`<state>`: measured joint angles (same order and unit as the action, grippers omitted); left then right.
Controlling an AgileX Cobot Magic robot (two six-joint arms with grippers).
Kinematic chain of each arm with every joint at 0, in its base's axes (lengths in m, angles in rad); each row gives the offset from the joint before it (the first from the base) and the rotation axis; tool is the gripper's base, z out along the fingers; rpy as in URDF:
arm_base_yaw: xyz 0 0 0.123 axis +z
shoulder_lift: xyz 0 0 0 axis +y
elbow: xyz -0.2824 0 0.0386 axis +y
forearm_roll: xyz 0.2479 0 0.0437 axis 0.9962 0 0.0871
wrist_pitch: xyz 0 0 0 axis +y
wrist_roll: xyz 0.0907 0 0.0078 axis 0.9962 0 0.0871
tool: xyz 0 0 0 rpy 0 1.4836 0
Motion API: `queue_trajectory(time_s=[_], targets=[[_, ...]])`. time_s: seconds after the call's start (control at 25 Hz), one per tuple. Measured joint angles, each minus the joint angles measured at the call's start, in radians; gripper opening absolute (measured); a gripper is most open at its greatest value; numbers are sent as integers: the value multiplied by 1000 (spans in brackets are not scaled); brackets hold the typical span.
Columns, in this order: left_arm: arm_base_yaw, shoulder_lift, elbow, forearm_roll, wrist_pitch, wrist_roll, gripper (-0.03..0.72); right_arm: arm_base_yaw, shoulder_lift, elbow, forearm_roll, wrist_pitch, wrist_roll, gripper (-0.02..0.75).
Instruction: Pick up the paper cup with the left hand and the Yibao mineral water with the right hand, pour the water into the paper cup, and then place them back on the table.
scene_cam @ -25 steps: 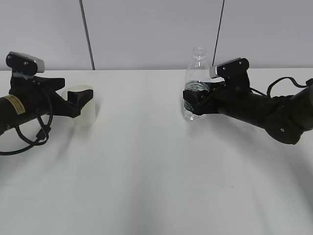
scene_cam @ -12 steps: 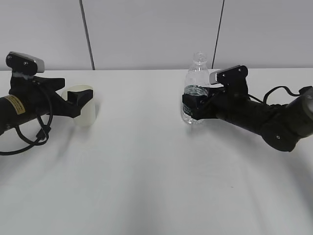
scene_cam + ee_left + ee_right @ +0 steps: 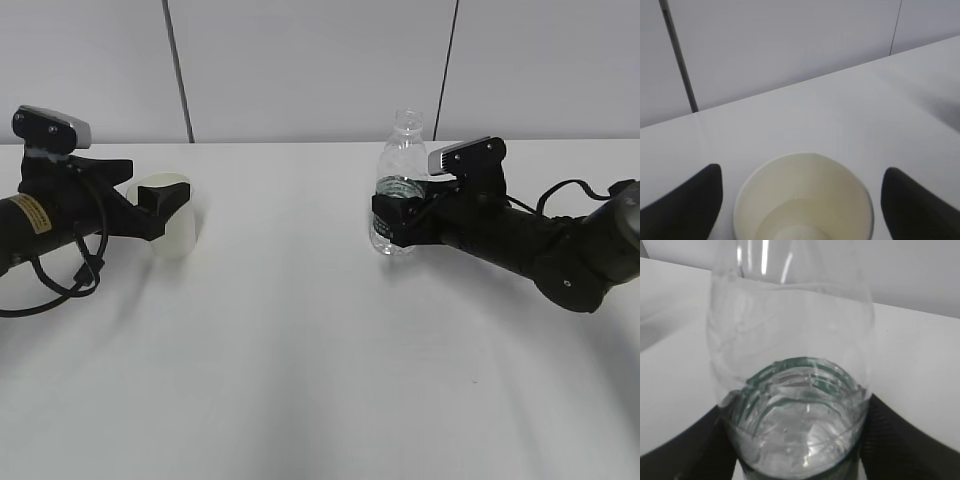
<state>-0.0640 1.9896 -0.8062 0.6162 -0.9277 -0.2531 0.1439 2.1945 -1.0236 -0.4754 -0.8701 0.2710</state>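
Observation:
The cream paper cup (image 3: 174, 222) stands upright on the white table (image 3: 300, 350) at the left, with a little water (image 3: 790, 220) in its bottom. My left gripper (image 3: 166, 206) straddles it, open; in the left wrist view a narrow gap shows between the cup (image 3: 805, 195) and each black finger (image 3: 685, 205). At the right, the clear capless Yibao mineral water (image 3: 400, 160) stands upright with my right gripper (image 3: 396, 220) shut on its green-labelled body. Both fingers (image 3: 890, 440) press on the bottle (image 3: 790, 340). Its base is at or just above the table.
A pale wall with two dark vertical seams (image 3: 178, 70) rises behind the table's far edge. The left arm's cable (image 3: 60, 285) loops down onto the tabletop. The right arm (image 3: 560, 255) lies low over the right side.
My right gripper has come down slightly with the bottle held upright. The left gripper and the cup have stayed where they were.

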Motion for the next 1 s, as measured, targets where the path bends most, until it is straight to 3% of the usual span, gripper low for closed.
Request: queue_trajectory(time_s=[0.36,0.64,1.0], targets=[[0,0,0,0,0,0,583,0,0,0,0,0,-2,491],[0,0,0,0,0,0,583,0,0,0,0,-20,-2,617],[0,0,0,0,1,0,583,0,-5,0,-9,15,10,638]])
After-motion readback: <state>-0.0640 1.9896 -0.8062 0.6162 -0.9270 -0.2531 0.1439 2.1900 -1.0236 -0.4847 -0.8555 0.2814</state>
